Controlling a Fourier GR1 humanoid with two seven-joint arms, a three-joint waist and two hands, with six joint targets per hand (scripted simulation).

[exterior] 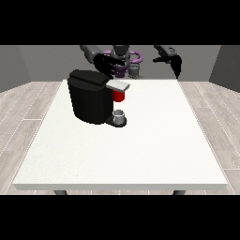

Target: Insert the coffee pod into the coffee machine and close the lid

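One coffee machine point(89, 99) stood on the far left part of the single white counter point(140, 154), a smooth, flat, square slab. The machine was a black, rounded block with a matte body, and a flat grey lid point(118, 85) jutted from its top toward the right. Under that lid hung a red thing at the machine point(118, 95), small and cup-shaped. Lower down, on the machine's dark base, sat one small grey thing point(119, 114), round and cup-like; whether it was the coffee pod could not be told.

Two black robot hands showed. The robot hand at the view's left point(105, 65) hung just behind the machine's top, its fingers too unclear to judge. The robot hand at the view's right point(174, 63) hung well apart, beyond the counter's far right edge, fingers pointing down and holding nothing.
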